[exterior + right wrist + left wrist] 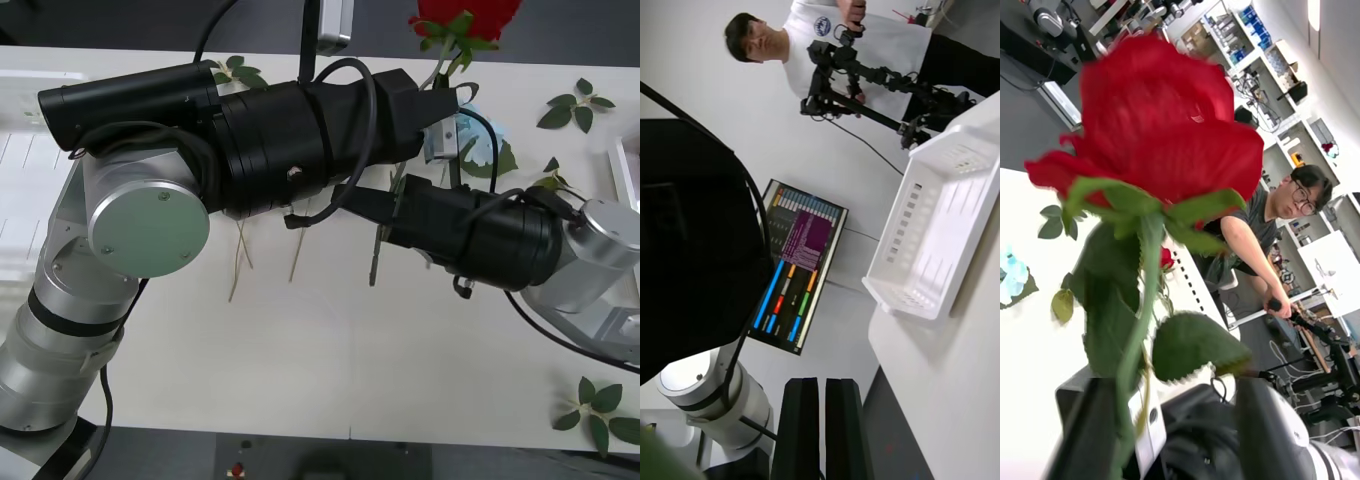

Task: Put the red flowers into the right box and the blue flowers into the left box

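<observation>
Overhead, the left gripper (1142,420) is open around 1 upright red rose (1161,127); the right gripper (822,427), fingers together, points sideways toward the white tray (936,225).

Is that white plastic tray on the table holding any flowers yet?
No. In the right wrist view the white shallow plastic tray lies bare inside, with no red rose or blue hydrangea in it.

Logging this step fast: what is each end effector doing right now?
Left end effector: open around a red rose, lifted off the table.
Right end effector: shut, holding nothing, near the left arm.
</observation>
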Available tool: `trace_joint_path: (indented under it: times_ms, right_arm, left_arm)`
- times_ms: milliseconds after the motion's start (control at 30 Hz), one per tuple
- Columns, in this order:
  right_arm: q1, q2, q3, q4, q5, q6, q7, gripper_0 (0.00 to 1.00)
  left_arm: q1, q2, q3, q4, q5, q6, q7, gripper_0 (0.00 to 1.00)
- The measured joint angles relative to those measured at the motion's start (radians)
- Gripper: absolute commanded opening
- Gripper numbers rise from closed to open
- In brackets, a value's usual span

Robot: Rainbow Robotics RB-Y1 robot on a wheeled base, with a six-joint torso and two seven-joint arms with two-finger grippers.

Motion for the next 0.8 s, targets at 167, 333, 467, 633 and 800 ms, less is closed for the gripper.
trace_joint_path:
  times_ms: [167,333,467,633,800]
  right_arm:
    - [-0.005,-0.126,0.000,0.000,-0.067,0.017,0.000,0.00]
    - [-0.003,-0.266,-0.019,0.001,-0.087,0.032,0.000,0.00]
    - [0.021,-0.384,-0.080,0.001,-0.087,0.034,0.000,0.00]
    - [0.065,-0.552,-0.145,0.043,-0.087,0.064,0.000,0.00]
    - [0.065,-0.723,-0.139,0.148,-0.087,0.079,-0.001,0.00]
  left_arm:
    - [0.000,0.000,0.000,0.000,0.016,0.000,0.000,1.00]
    - [0.000,0.000,0.000,0.000,0.016,-0.001,-0.001,1.00]
    - [0.000,0.001,0.019,0.000,0.030,-0.008,-0.007,1.00]
    - [0.001,0.060,0.136,-0.001,0.074,0.083,-0.011,1.00]
    - [0.004,0.238,0.267,0.003,0.070,0.253,-0.034,1.00]
